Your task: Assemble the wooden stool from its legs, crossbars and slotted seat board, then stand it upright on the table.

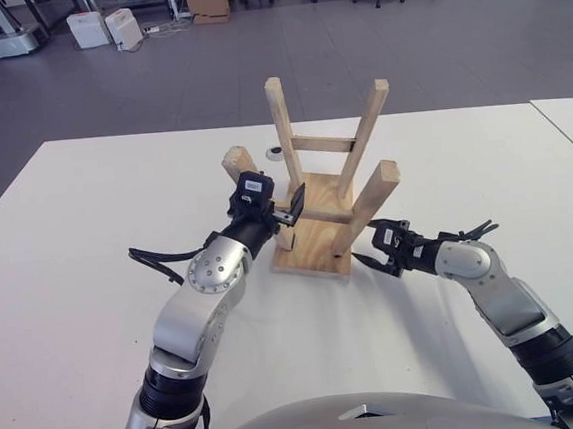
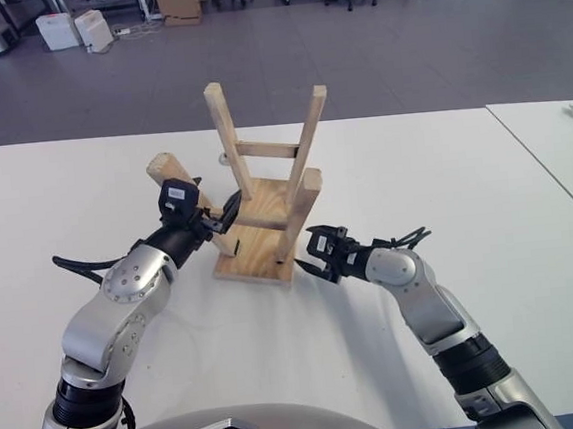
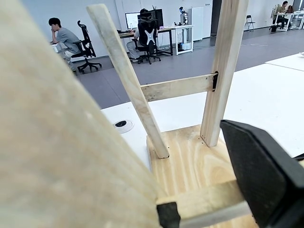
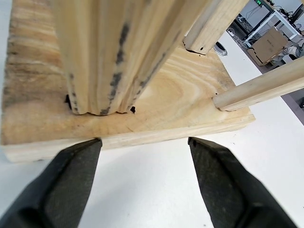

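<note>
White surface [image 1: 88,242] up front, grey floor [image 1: 403,54] with office chairs and boxes behind, and the stool [image 1: 335,175] sits near the middle of that surface, upside down! Its seat board [image 1: 315,250] lies flat on the surface and all four legs point up, leaning a little, with a far crossbar [image 1: 322,143] joining the back pair and a near crossbar [image 1: 325,214] joining the front pair. The left gripper [image 1: 288,212] is in at the near-left leg [image 1: 239,163], and its fingers [image 3: 259,175] are open by the near crossbar right beside that leg. Over on the other side, the right gripper [image 1: 367,246] hangs low at the seat board's near corner, just beside the base of the near-right leg [image 1: 371,205]. Its fingers [image 4: 71,175] are spread wide, tips close to the board's edge but not touching it. A small round port [image 1: 275,152] sits in the surface just behind the stool
</note>
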`<state>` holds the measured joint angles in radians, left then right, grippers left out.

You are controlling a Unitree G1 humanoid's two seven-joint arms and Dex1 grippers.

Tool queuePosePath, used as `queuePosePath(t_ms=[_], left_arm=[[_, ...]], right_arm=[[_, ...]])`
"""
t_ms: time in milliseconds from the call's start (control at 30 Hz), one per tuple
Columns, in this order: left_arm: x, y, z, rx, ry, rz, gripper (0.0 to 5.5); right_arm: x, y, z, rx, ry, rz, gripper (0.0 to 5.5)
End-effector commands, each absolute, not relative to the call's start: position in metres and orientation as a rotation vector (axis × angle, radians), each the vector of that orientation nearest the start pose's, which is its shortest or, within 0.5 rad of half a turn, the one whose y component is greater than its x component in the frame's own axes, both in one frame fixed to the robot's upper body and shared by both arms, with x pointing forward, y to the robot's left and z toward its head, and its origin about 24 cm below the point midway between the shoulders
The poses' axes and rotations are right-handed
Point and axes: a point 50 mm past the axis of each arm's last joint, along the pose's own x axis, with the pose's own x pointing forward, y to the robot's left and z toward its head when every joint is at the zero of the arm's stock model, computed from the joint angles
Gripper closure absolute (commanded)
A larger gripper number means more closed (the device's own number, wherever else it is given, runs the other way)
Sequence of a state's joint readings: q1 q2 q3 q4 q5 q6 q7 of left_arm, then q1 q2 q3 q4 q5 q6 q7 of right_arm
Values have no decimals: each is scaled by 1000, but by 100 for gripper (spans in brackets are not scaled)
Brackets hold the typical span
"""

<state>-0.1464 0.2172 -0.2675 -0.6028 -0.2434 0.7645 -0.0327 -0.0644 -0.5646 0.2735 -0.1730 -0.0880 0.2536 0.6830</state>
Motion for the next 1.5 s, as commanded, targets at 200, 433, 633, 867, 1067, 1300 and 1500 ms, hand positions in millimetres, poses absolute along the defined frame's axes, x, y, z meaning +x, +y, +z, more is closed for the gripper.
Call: queuePosePath(t_ms=[200, 433, 633, 867, 1067, 1300, 1500], left_arm=[[227, 107, 145, -123, 73, -489, 145], [212, 103, 164, -223, 34, -608, 145], [204, 103, 176, -238, 35, -694, 145], [215, 123, 256, -140, -294, -806, 145], [259, 140, 284, -186, -247, -871, 145], [253, 100, 131, -128, 225, -1030, 145], [275, 97, 169, -182, -15, -932, 145]], right_arm=[[265, -205, 106, -696, 208, 667, 211], [276, -243, 146, -716, 150, 481, 211], [278, -245, 160, -681, 102, 446, 211], [272, -226, 229, -312, -213, 461, 211], [252, -186, 290, -7, -398, 647, 211], [248, -180, 140, 2, 182, 616, 211], [257, -169, 177, 13, -17, 667, 211]])
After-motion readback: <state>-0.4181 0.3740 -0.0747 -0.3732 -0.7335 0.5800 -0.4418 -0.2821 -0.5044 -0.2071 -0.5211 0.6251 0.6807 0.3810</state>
